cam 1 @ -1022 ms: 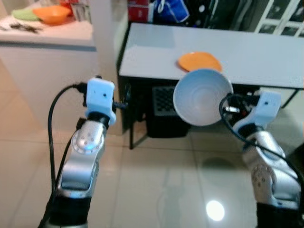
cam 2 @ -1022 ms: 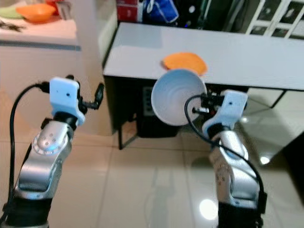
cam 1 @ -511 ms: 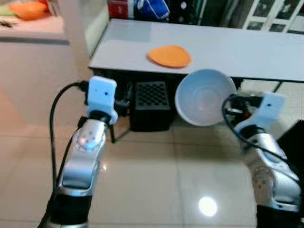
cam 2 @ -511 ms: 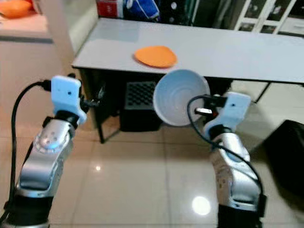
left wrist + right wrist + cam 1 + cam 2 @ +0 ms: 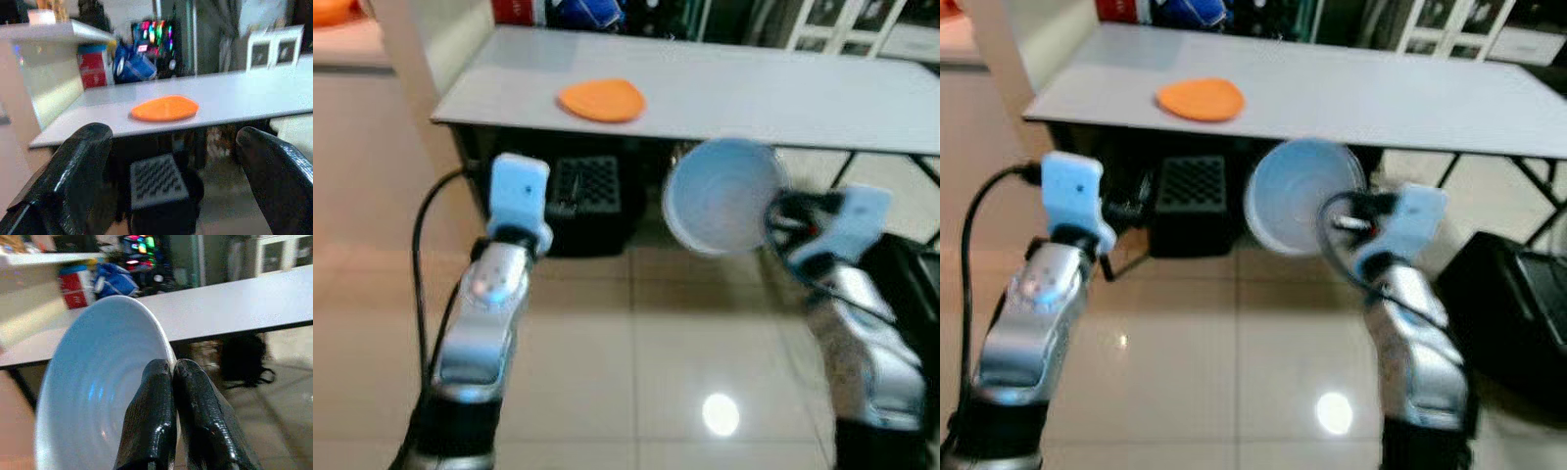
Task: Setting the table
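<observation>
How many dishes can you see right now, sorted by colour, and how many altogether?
Orange plate lying on the grey table: 1
Orange bowl on the counter at the far left: 1
Pale blue bowl clamped by its rim in the right gripper: 1
Total: 3

A long grey table (image 5: 783, 93) runs across the far part of the scene, its top smooth and pale, standing on dark legs that show at its right end. On the table's left part, near its front edge, lies an orange plate (image 5: 601, 100), flat on the surface. Under the table's left half a black crate (image 5: 587, 186) with a lattice face stands on the floor. The floor (image 5: 636, 362) is of glossy beige tiles with thin grout lines, and a bright spot of light glares off it near the middle. At the right, a dark object (image 5: 1518, 304) sits on the floor; what it is cannot be told.
</observation>
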Tool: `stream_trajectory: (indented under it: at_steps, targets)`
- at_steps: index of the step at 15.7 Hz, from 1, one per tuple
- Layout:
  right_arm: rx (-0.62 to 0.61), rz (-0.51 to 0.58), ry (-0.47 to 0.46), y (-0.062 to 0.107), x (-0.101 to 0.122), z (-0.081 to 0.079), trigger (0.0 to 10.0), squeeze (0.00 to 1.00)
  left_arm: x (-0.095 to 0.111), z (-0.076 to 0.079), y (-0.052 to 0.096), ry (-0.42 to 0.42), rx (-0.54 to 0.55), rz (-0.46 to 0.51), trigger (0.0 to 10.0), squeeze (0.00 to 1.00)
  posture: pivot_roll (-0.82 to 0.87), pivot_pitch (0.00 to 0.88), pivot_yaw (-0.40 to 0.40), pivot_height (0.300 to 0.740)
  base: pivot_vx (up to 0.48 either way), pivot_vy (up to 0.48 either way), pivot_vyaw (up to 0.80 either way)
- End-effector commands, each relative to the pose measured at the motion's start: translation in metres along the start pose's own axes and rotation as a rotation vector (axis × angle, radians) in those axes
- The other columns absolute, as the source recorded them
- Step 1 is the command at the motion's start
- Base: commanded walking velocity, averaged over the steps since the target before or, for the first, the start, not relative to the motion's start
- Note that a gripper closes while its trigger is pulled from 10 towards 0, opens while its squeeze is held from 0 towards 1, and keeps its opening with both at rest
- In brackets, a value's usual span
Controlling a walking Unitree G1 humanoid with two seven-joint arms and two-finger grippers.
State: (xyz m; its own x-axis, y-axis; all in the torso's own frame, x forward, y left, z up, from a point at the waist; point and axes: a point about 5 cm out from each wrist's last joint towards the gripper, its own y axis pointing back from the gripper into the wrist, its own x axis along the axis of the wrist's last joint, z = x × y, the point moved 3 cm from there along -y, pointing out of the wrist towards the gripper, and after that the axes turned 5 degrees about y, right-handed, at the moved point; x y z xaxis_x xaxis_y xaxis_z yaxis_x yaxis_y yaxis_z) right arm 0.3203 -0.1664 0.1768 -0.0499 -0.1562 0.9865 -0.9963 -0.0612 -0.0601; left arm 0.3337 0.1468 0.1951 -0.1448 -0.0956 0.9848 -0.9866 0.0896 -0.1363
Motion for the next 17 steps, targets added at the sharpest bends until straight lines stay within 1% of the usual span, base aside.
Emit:
stream_trajectory:
  at_steps: [1, 3, 4, 5, 6, 7, 8, 10, 11, 14, 17]
  targets:
    - [-0.001, 0.043, -0.001, -0.001, 0.011, 0.003, 10.0, 0.0, -0.002, 0.002, -0.002, 0.015, -0.004, -0.022, 10.0, 0.0, -0.03, 0.0, -0.04, 0.74, 0.0, 0.48, 0.0]
    - [0.006, 0.042, -0.001, -0.001, 0.012, 0.002, 10.0, 0.0, -0.001, 0.002, -0.001, 0.011, 0.005, -0.01, 10.0, 0.0, -0.03, 0.0, -0.04, 0.74, 0.0, 0.48, 0.0]
    - [0.006, 0.04, -0.002, -0.001, 0.011, 0.002, 10.0, 0.0, 0.001, 0.003, -0.001, -0.003, -0.003, 0.006, 10.0, 0.0, -0.03, 0.0, -0.043, 0.74, 0.0, 0.0, 0.0]
    - [0.004, 0.035, -0.003, 0.0, 0.01, 0.003, 10.0, 0.0, 0.0, 0.005, -0.001, -0.017, -0.006, -0.007, 10.0, 0.0, -0.03, 0.0, -0.043, 0.74, 0.0, 0.0, 0.0]
    - [0.003, 0.032, -0.005, 0.0, 0.009, 0.003, 10.0, 0.0, 0.002, 0.007, -0.001, -0.003, -0.006, 0.002, 10.0, 0.0, -0.03, 0.0, -0.044, 0.74, 0.0, 0.0, 0.0]
    - [0.002, 0.03, -0.007, 0.0, 0.009, 0.003, 10.0, 0.0, 0.003, 0.007, 0.0, -0.014, -0.006, 0.006, 10.0, 0.0, -0.03, 0.0, -0.045, 0.74, 0.0, 0.0, 0.0]
    - [-0.001, 0.028, -0.009, 0.0, 0.009, 0.003, 10.0, 0.0, 0.006, 0.009, -0.001, -0.022, -0.015, 0.032, 10.0, 0.0, -0.03, 0.0, -0.042, 0.74, 0.0, 0.0, 0.0]
    - [-0.004, 0.027, -0.014, -0.001, 0.008, 0.003, 10.0, 0.0, 0.011, 0.006, -0.001, -0.011, -0.003, 0.069, 10.0, 0.0, -0.03, 0.0, -0.038, 0.74, 0.0, 0.0, 0.0]
    - [-0.005, 0.027, -0.016, 0.0, 0.008, 0.002, 10.0, 0.0, 0.011, 0.005, -0.002, -0.007, 0.003, 0.07, 10.0, 0.0, -0.03, 0.0, -0.038, 0.74, 0.0, 0.0, 0.0]
    - [0.004, 0.036, -0.022, -0.004, 0.009, -0.003, 10.0, 0.0, 0.015, 0.002, -0.006, -0.013, 0.001, 0.076, 10.0, 0.0, -0.03, 0.0, -0.026, 0.74, 0.286, 0.0, 0.0]
    - [-0.011, 0.032, -0.036, -0.005, 0.006, -0.001, 10.0, 0.0, 0.016, 0.002, -0.006, -0.016, -0.012, 0.082, 10.0, 0.0, 0.0, 0.0, -0.031, 0.74, 0.349, 0.0, 0.0]
